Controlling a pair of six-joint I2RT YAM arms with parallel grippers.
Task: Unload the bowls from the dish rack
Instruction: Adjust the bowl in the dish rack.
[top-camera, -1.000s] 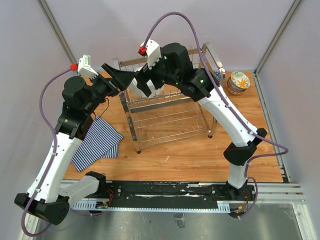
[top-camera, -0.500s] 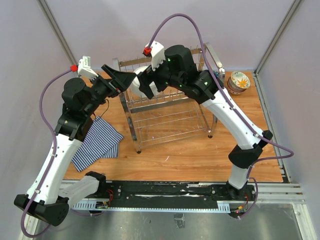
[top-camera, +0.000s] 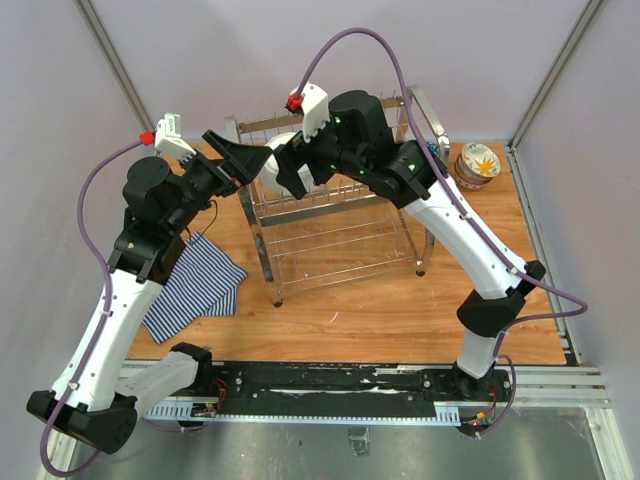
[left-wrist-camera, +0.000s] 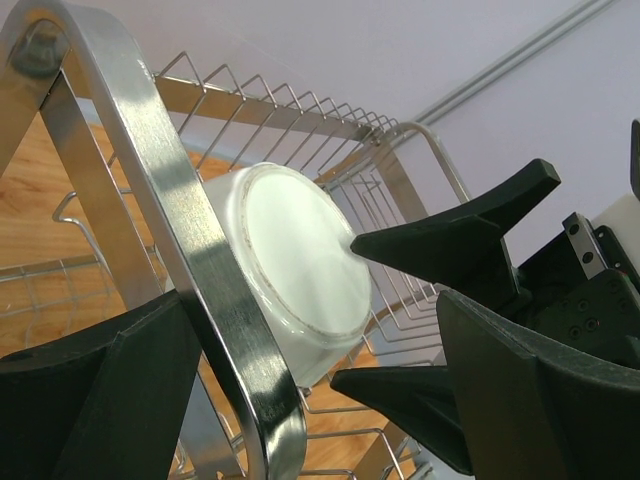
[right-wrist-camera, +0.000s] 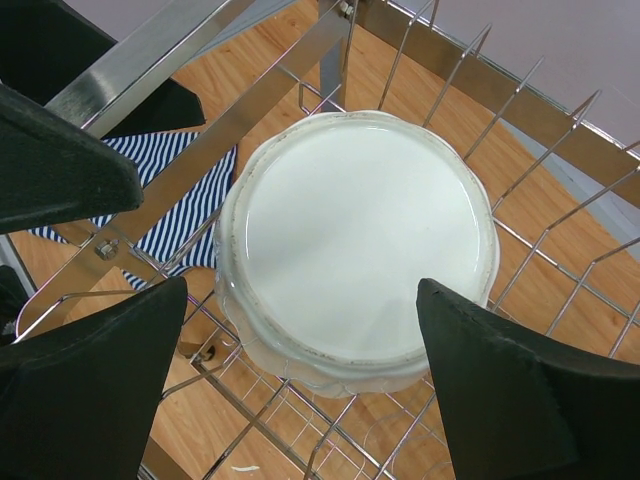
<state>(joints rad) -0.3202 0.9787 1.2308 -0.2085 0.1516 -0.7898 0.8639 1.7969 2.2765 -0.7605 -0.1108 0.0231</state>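
- The dish rack (top-camera: 335, 215) is parked mid-table toward the far edge. Two bowls can be seen in it: a blue-patterned one, partly hidden behind the right arm at the rack's right end, and the big white bowl (right-wrist-camera: 355, 240) with the scalloped rim, up on the top tier at the rack's left end.
- That bowl is stood on its edge between the upright prongs, which is presumably why it stays put. Its flat underside is turned toward the right wrist camera.
- The right gripper (right-wrist-camera: 302, 290) is spread wide, one finger on each side of the bowl's rim, with nothing pinched yet. It looks lined up for a grab across the width, probably because the rim is the only part left free of the wires.
- The left gripper (top-camera: 240, 160) is also held wide and carries nothing. It's poked in at the rack's left loop handle (left-wrist-camera: 180, 250), and the handle bar is seen running between its fingers. Whether it's meant to steady the rack can't be told.
- A small stack of patterned bowls (top-camera: 478, 162) is set at the table's far right corner, beside the rack, so that's likely the drop-off spot.
- A striped cloth (top-camera: 195, 285) is laid near the left edge.
- No brand, label or writing can be read anywhere, and no maker's stamp shows on the bowl's base.
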